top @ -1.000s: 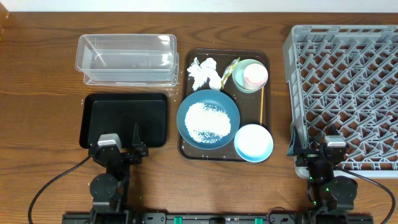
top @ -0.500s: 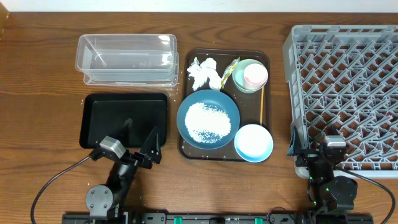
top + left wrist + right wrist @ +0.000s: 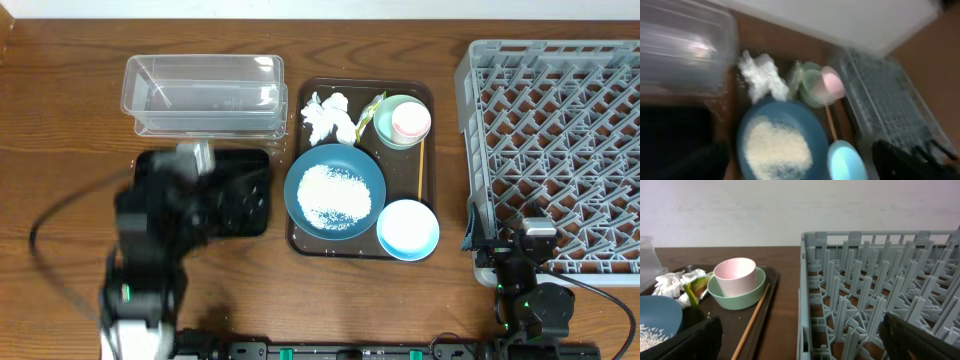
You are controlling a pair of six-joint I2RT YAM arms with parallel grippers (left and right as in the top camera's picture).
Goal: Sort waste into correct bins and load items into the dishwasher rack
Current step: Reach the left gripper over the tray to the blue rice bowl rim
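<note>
Hovering over the black tray [image 3: 148, 162] at 9 o'clock, the wide, empty left end effector [image 3: 795, 161] seems to start waste sorting, next needing a reach to the tissue [image 3: 326, 117] at 12 o'clock; the right end effector [image 3: 802, 340] rests wide at 5 o'clock

left gripper [image 3: 798, 164]; right gripper [image 3: 801, 344]; jaws wide
</note>
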